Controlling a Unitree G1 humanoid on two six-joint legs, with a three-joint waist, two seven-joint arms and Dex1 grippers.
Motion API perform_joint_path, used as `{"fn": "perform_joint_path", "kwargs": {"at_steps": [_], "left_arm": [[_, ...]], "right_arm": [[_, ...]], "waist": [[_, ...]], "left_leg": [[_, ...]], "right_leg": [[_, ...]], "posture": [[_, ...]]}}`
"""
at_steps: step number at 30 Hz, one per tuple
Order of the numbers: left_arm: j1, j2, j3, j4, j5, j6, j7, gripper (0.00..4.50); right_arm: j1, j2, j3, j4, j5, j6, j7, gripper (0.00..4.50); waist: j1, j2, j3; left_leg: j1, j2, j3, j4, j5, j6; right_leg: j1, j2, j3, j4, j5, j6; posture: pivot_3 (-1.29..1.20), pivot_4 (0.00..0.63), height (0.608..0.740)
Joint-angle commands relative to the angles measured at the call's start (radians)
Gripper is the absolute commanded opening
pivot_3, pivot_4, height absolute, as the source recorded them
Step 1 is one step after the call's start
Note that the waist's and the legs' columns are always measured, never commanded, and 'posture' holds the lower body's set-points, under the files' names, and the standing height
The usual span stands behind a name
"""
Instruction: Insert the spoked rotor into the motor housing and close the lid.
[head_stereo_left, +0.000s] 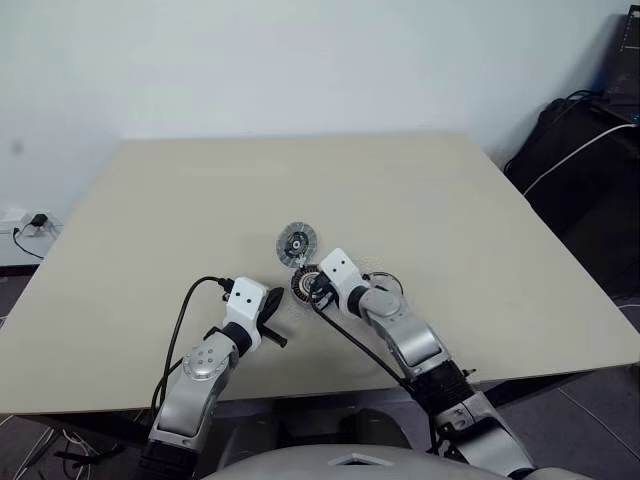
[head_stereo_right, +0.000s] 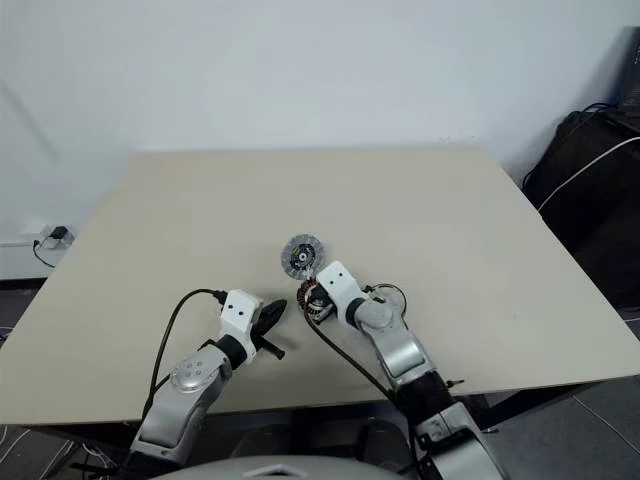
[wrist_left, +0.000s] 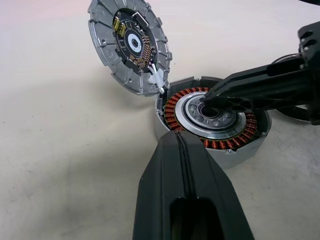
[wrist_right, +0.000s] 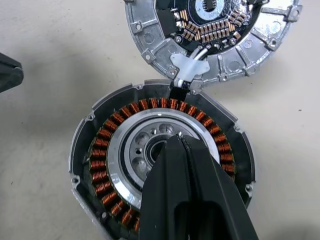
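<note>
motor housing (wrist_right: 162, 170): on tabletop (head_stereo_left: 480, 220) front half, centre partly hidden by right end effector (wrist_right: 175, 142), fingers closed, tips at silver hub | lid (wrist_right: 210, 35): touching housing's far side, cut off | left end effector (wrist_left: 180, 145): closed, empty, just beside housing | beige tabletop, white wall (head_stereo_left: 300, 60)

Beige table (head_stereo_left: 200, 200); white wall (head_stereo_left: 300, 60) behind; black bag (head_stereo_left: 590, 150) at right; wall socket (head_stereo_left: 35, 222) at left.

A plain work room or lab, big bare beige bench (head_stereo_left: 480, 250), blank white wall (head_stereo_left: 300, 60), wall plug with wires (head_stereo_left: 35, 225), black bags with cables (head_stereo_left: 590, 170) on the side
</note>
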Motion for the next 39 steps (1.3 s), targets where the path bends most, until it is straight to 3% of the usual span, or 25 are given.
{"fn": "perform_joint_path", "kwargs": {"at_steps": [1, 9, 19, 39], "left_arm": [[-0.017, -0.005, 0.002, -0.021, -0.002, -0.010, -0.002, 0.00], [-0.021, -0.011, -0.003, -0.013, 0.000, -0.012, 0.000, 0.00], [-0.015, -0.017, 0.000, -0.009, 0.001, -0.015, 0.003, 0.00], [-0.010, -0.020, 0.000, -0.014, 0.001, -0.012, 0.009, 0.00]], "right_arm": [[-0.006, -0.009, -0.009, -0.088, -0.003, 0.027, 0.004, 0.03], [-0.053, -0.027, 0.040, -0.227, -0.051, 0.205, 0.014, 0.03], [-0.045, -0.074, 0.098, -0.225, -0.043, 0.281, 0.064, 0.03], [-0.072, -0.057, 0.095, -0.128, -0.054, 0.290, 0.016, 0.03]], "waist": [[0.000, 0.000, 0.000], [-0.001, 0.000, 0.000], [0.000, 0.000, 0.001], [-0.001, 0.000, 0.001]], "left_leg": [[0.000, 0.000, 0.000, 0.000, 0.000, 0.000], [-0.003, 0.000, 0.000, -0.001, 0.000, 0.000], [-0.003, 0.000, 0.000, 0.000, -0.001, 0.001], [-0.002, 0.000, 0.000, 0.000, -0.001, 0.001]], "right_leg": [[0.000, 0.000, 0.000, 0.000, 0.000, 0.000], [-0.002, 0.000, -0.001, 0.000, 0.000, -0.001], [-0.002, 0.000, -0.001, -0.001, 0.000, 0.000], [-0.002, 0.000, -0.002, -0.001, 0.000, 0.000]], "posture": [[0.00, 0.000, 0.740], [0.00, 0.000, 0.740], [0.00, 0.000, 0.740], [0.00, 0.000, 0.740]]}}
